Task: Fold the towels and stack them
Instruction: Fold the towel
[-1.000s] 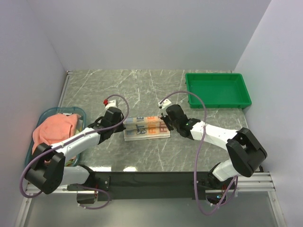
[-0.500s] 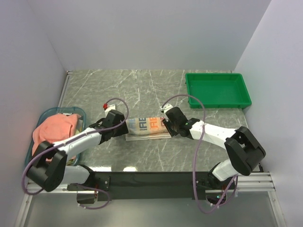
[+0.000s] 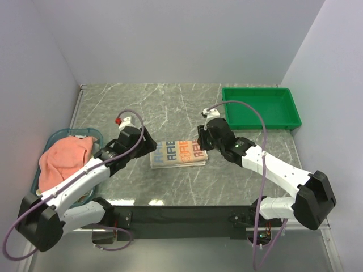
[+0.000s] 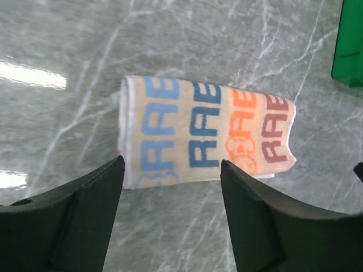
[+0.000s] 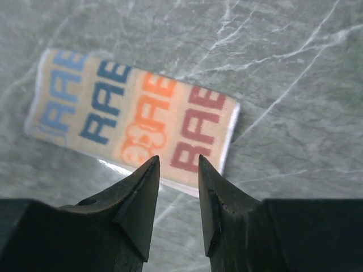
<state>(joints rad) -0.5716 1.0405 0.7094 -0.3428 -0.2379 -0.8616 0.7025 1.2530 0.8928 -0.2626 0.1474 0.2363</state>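
On the tabletop (image 3: 170,107) your folded towel (image 3: 178,153) lies flat; your left hand (image 4: 171,167) and right hand (image 5: 177,161) hover released beside its ends.

You see the cream towel (image 3: 177,153), lettered in blue, navy, orange and dark red, lying folded flat as a narrow rectangle on the marble table (image 3: 170,107), and the salmon-pink towel (image 3: 63,157) heaped crumpled in the blue basket (image 3: 85,132) at the left.

White links (image 3: 283,173), purple cables (image 3: 263,141); black left gripper (image 4: 170,167), right gripper (image 5: 177,161).
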